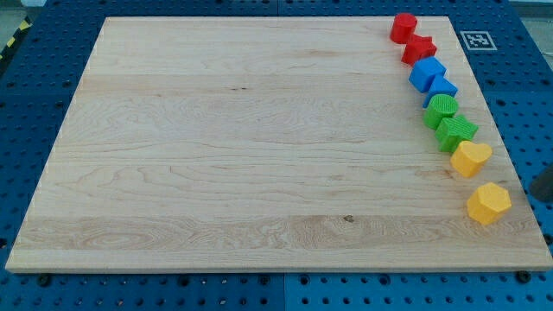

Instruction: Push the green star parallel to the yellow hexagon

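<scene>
I am looking at the counter (259, 155) with all the blocks strung down its right edge: a red cylinder-like block (403, 28) at the upper right, a red star-like block (419, 49) below it, then two blue blocks (426, 73) (442, 88), two green ones, and two yellow ones at the lower right. The green star (455, 132), as I am reading it, is the lower green block, sitting just under the other green block (441, 109) and touching or nearly touching the yellow heart-shaped block (470, 158) below it. The yellow hexagon (488, 203) is lying further down, near the right edge and apart from the heart. My tip is not clearly showing; a dark shape (544, 184) is being cut off at the right frame edge, level between the two yellow blocks, and I cannot tell whether that is the rod. There are no jaws on this rig, so nothing is gripping anything. The move is turning on the star lying up and slightly left of the hexagon. The green shapes are small and hard to tell apart.
</scene>
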